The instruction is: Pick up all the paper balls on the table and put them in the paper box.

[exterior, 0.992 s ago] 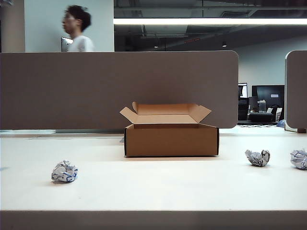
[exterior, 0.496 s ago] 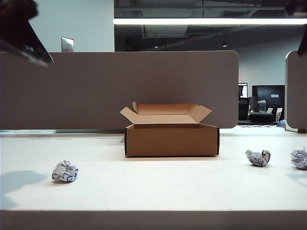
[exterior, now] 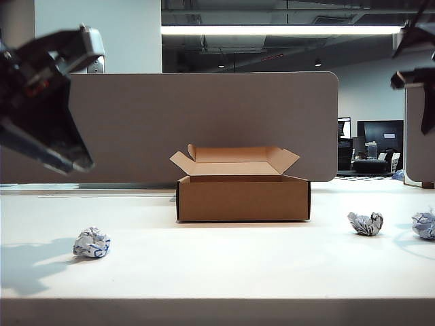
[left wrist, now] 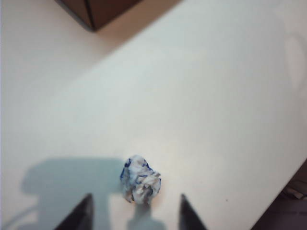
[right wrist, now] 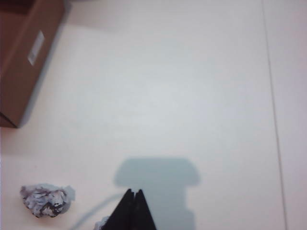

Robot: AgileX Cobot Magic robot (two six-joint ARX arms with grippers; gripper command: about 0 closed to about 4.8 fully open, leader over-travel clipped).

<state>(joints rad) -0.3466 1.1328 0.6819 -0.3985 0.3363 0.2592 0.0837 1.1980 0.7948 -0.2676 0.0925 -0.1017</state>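
On the off-white table (exterior: 217, 261) the brown paper box (exterior: 243, 197) is set near the middle, in front of a grey-brown partition panel (exterior: 204, 115), with its flaps folded outward and its top open. Three paper balls are seen lying on the tabletop, none of them in the box: a left paper ball (exterior: 91, 243) well to the left of the box, a middle paper ball (exterior: 365, 223) to the right of it, and a far-right paper ball (exterior: 424, 225) at the right edge of the exterior view. The left gripper (exterior: 54, 102) is held in the air at the left of the exterior view, above the left ball, blurred and dark, and its shadow is cast on the table beside that ball. In the left wrist view its two fingers are shown spread apart with nothing between them; the left gripper (left wrist: 135, 218) is released, and the left paper ball (left wrist: 140, 178) is seen on the table just beyond the fingertips (left wrist: 81, 215), untouched. The right gripper (exterior: 416, 75) is held high at the right edge. In the right wrist view the right gripper (right wrist: 132, 211) is shown clenched, fingers pressed together on nothing, above the far-right paper ball, which is partly hidden behind them, with the middle paper ball (right wrist: 47, 200) lying apart from it and a corner of the box (right wrist: 24, 57) in view.
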